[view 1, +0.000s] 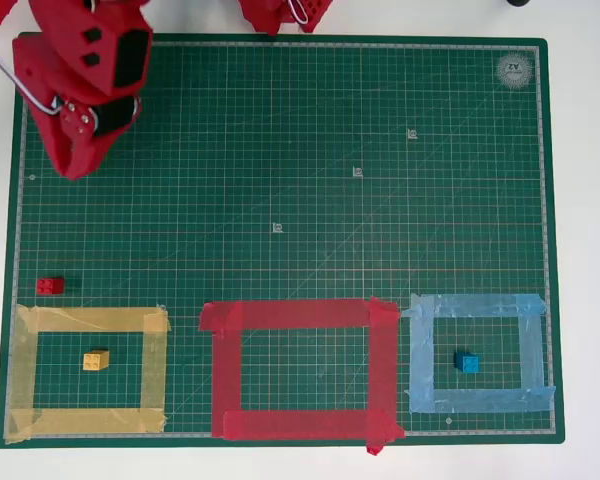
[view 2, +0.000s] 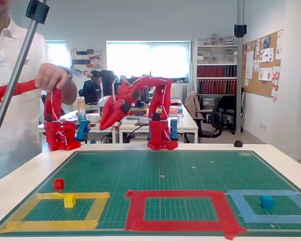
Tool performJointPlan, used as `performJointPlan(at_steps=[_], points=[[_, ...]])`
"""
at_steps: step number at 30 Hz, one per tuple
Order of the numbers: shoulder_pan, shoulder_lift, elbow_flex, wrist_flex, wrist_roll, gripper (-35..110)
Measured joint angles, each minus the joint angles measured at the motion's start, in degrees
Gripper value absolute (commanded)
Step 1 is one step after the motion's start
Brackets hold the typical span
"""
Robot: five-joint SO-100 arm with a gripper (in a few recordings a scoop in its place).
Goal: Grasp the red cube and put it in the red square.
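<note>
I take the red square point(view 1: 300, 368) as my reference landmark: it is the middle tape outline along the near edge of the green cutting mat point(view 1: 280, 150) on the surface. The red cube point(view 1: 50, 286) lies well to the left of the red square in the overhead view, just above the top left corner of the yellow tape outline point(view 1: 88, 371), on bare mat and outside every outline. A yellow block point(view 1: 96, 360) sits inside the yellow outline, left of the red square, and a blue block point(view 1: 467, 363) sits inside the light blue tape outline point(view 1: 480, 352), right of the red square. The interior of the red square holds nothing. The hand point(view 1: 75, 165) hangs far from the red square, toward the far left corner of the mat, raised off the surface in the fixed view point(view 2: 106, 123). I cannot tell from either view whether its fingers are apart or together; it carries nothing that I can see. I judge the task as not yet begun in effect: the cube is ungrasped, and approach, grasp, transfer toward the red square and release all remain.
</note>
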State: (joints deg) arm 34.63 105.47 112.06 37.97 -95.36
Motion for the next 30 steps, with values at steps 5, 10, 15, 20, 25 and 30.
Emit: performJointPlan(at_steps=[5, 10, 15, 20, 25, 30], points=[[2.11, -11.95, -0.79, -17.05, -0.88, -1], [2.90, -21.45, -3.34, -24.52, -1.32, -1], [2.46, -27.42, -1.85, -35.77, -2.81, 0], [1.41, -34.37, -1.93, -45.62, -2.99, 4], [0.88, -39.11, -3.43, -47.81, -2.99, 7], [0.97, -41.48, -4.39, -48.16, -3.34, 7]])
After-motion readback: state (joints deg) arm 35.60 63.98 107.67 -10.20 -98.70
